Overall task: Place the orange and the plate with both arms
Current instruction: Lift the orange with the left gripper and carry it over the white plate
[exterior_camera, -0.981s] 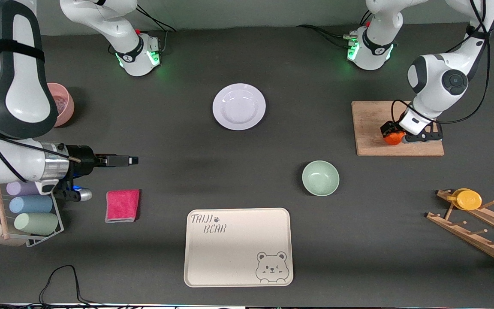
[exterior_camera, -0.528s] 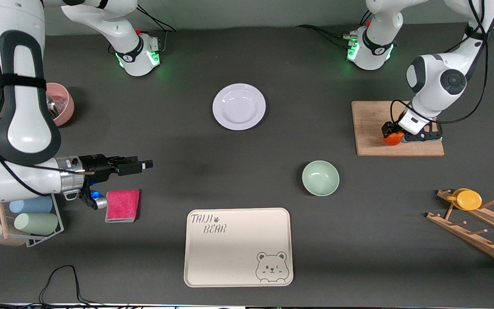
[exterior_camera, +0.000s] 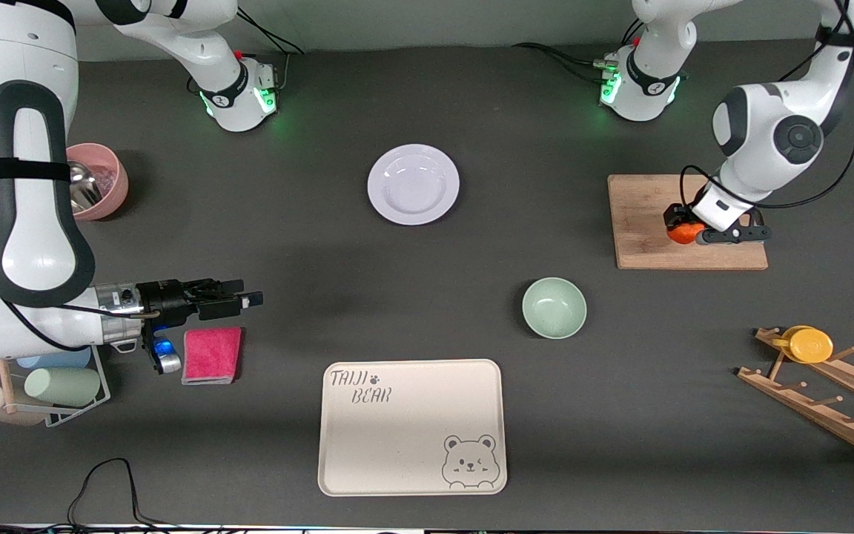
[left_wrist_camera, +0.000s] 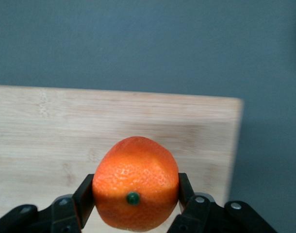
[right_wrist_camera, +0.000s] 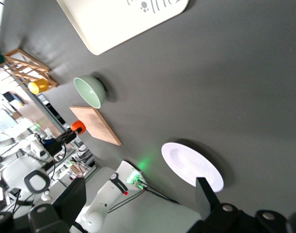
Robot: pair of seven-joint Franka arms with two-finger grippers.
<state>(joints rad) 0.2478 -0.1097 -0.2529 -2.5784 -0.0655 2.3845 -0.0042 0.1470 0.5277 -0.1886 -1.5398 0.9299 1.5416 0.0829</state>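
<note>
The orange (exterior_camera: 682, 233) is held between the fingers of my left gripper (exterior_camera: 683, 228), which is shut on it over the wooden board (exterior_camera: 642, 215). In the left wrist view the orange (left_wrist_camera: 136, 184) fills the gripper (left_wrist_camera: 134, 194), stem dimple facing the camera, with the board (left_wrist_camera: 90, 126) under it. The pale lavender plate (exterior_camera: 413, 184) lies bare on the table between the two arm bases. My right gripper (exterior_camera: 243, 292) is open and empty, over the table by a pink cloth, well away from the plate. The right wrist view shows the plate (right_wrist_camera: 191, 166) past its open gripper (right_wrist_camera: 133, 194).
A mint-green bowl (exterior_camera: 554, 307) sits nearer the camera than the board. A beige bear tray (exterior_camera: 412, 426) lies at the front middle. A pink cloth (exterior_camera: 211, 354), a cup rack (exterior_camera: 64, 378), a pink bowl (exterior_camera: 97, 180) and a wooden rack with a yellow cup (exterior_camera: 809, 344) stand around.
The right arm has swung down and its gripper has moved toward the table's middle, above the pink cloth. The left gripper, shut on the orange, has shifted slightly and its elbow has risen.
</note>
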